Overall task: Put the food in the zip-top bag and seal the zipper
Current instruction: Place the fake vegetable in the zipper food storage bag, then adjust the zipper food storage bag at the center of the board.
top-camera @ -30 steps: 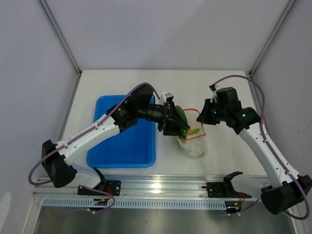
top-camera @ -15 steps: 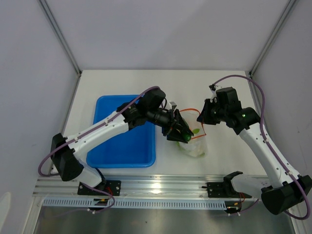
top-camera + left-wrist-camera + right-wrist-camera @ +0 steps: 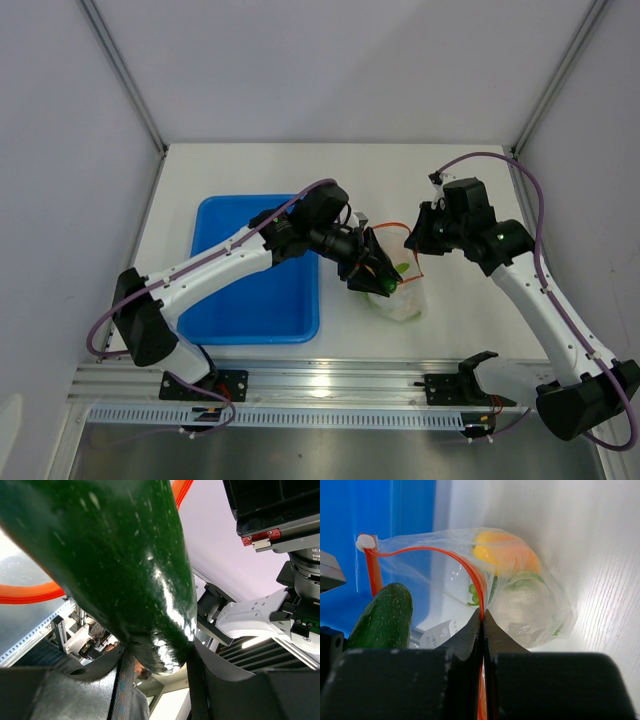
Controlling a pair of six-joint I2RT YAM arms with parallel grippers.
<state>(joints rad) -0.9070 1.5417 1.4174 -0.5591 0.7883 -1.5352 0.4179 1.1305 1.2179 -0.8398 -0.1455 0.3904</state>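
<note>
The clear zip-top bag (image 3: 402, 297) stands on the table right of the tray, its mouth held up. Inside it I see the orange-yellow fruit (image 3: 504, 554), the pale cabbage (image 3: 525, 610) and a bit of green grapes (image 3: 474, 593). My right gripper (image 3: 417, 240) is shut on the orange-red zipper strip (image 3: 470, 570) at the bag's mouth (image 3: 483, 611). My left gripper (image 3: 377, 277) is shut on the dark green cucumber (image 3: 115, 560), which points into the open mouth; it also shows in the right wrist view (image 3: 382, 617).
The blue plastic tray (image 3: 240, 300) lies left of the bag, under my left arm. The aluminium rail (image 3: 330, 382) runs along the table's near edge. Grey walls close the back and both sides.
My left gripper has lowered the cucumber a little at the bag's mouth. The right gripper has kept still on the zipper.
</note>
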